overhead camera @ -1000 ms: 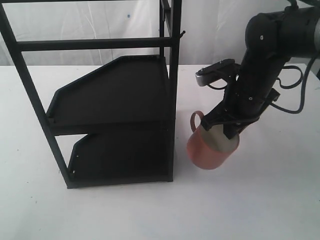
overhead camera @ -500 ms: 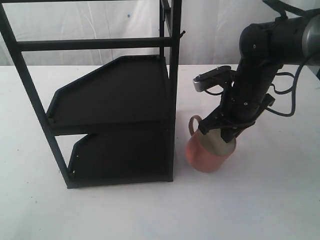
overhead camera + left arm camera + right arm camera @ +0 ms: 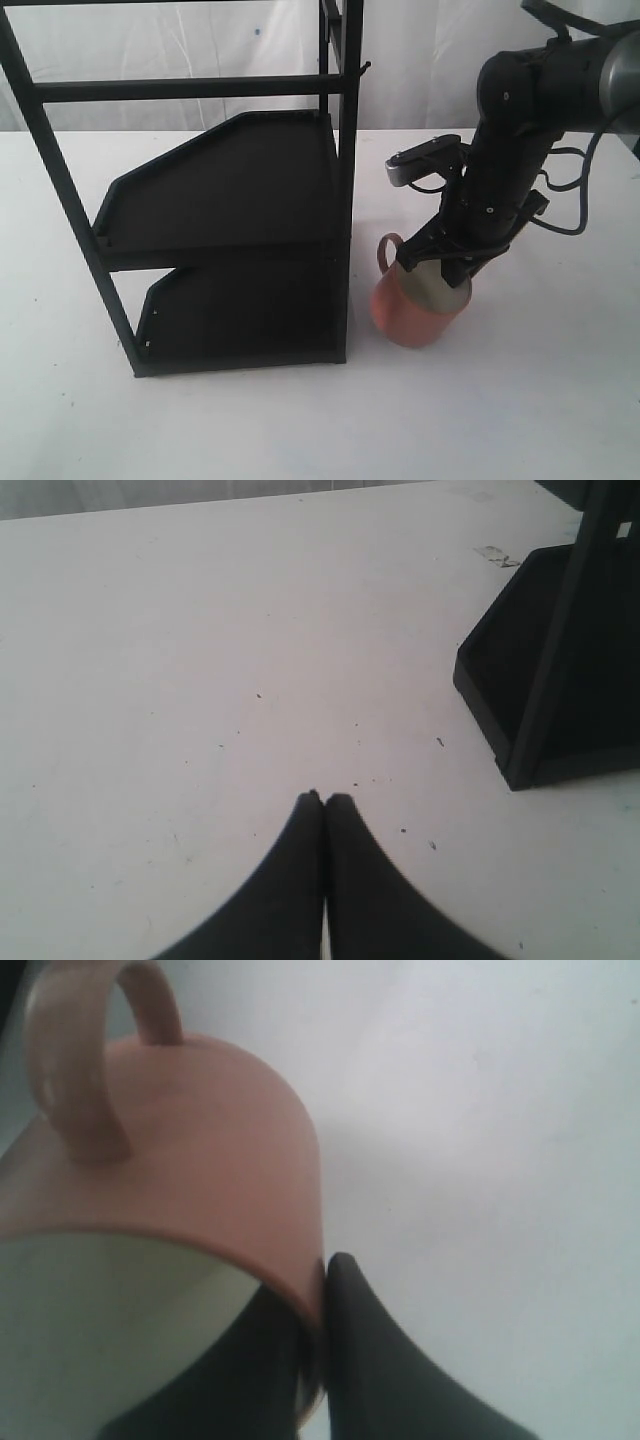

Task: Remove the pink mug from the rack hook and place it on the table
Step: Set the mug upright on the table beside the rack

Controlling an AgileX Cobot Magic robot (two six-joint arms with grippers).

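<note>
The pink mug (image 3: pixel 412 312) is clamped by its rim in the right gripper's (image 3: pixel 445 268) jaws, tilted, with its base at 7 o'clock toward the table (image 3: pixel 520 400). The left gripper's (image 3: pixel 322 802) jaws are pressed together, empty.

— How much of the rack (image 3: pixel 345 200) shows?
— Its top runs past the upper edge of the exterior view. The rack hook (image 3: pixel 364 68) is too small to read as more than a thin peg.
— And the pink mug (image 3: pixel 408 312)?
— The right gripper (image 3: pixel 441 266) covers its far rim. In the right wrist view the mug is blurred and cut off at two edges, and the inner finger (image 3: pixel 235 1370) sits partly behind the wall. Whether its base touches the table (image 3: pixel 520 420), I cannot tell.
</note>
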